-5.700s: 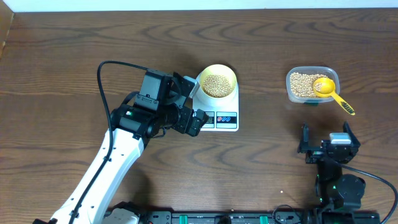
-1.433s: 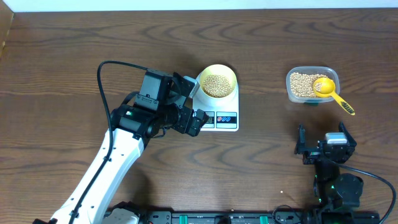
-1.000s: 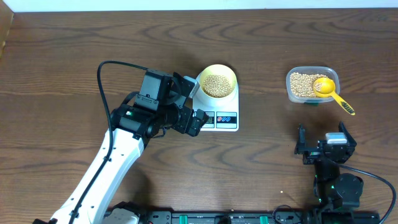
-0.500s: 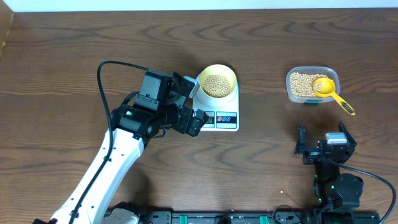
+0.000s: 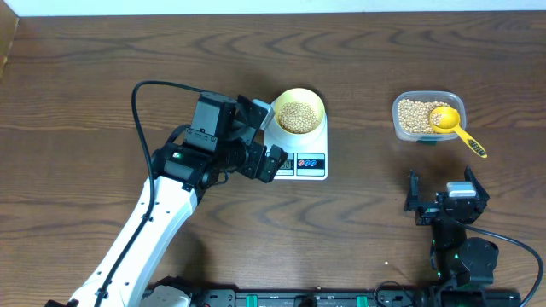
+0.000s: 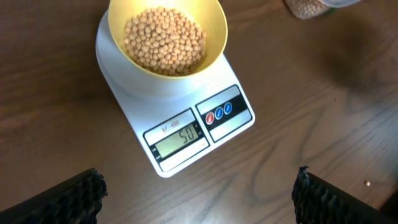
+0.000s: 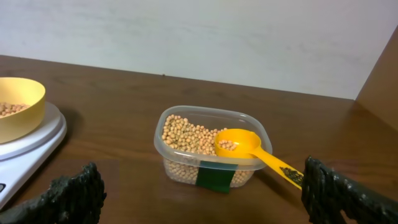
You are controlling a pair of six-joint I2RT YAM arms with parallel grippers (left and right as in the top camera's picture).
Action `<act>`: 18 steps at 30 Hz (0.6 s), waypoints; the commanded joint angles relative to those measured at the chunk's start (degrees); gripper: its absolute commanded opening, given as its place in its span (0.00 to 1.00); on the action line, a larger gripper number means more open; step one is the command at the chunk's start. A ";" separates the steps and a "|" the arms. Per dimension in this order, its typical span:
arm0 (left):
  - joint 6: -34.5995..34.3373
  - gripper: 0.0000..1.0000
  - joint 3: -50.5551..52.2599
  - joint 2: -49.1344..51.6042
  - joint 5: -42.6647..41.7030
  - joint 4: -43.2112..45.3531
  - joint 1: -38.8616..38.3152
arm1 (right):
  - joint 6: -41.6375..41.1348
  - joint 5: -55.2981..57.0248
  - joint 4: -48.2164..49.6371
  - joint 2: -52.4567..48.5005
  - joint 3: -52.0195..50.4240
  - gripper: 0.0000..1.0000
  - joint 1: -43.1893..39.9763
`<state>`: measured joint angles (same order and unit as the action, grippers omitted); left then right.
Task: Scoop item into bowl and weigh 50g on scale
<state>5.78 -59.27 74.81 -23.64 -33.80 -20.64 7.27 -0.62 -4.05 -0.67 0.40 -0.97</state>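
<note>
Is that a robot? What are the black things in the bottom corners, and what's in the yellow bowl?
Yes, a robot with two arms at a wooden table. One picture looks down from above: the left arm is the big white one, the right arm sits low on the other side. The other two pictures come from small cameras on the wrists, so the black things are each arm's own jaws. Both pairs of jaws are wide open and hold nothing. The yellow bowl holds beans and stands on a white scale whose display shows 50. Nearby is a clear tub of more beans with a yellow spoon resting in it.
</note>
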 commanded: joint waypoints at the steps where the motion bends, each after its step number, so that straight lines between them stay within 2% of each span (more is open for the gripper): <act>1: -0.28 0.98 0.02 0.00 0.57 1.81 0.11 | 0.09 0.04 -0.28 0.35 -0.09 0.99 0.66; 5: -0.28 0.98 0.02 -0.13 4.37 4.59 0.11 | 0.09 0.04 -0.28 0.35 -0.09 0.99 0.66; 11: 0.15 0.98 0.02 -2.14 17.86 6.32 0.33 | 0.09 0.04 -0.28 0.35 -0.09 0.99 0.66; 18: 0.15 0.98 0.02 -8.41 20.94 7.87 7.78 | 0.09 0.04 -0.28 0.35 -0.09 0.99 0.66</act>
<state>5.82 -59.27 69.56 -5.98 -25.47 -16.53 7.27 -0.62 -4.05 -0.67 0.40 -0.97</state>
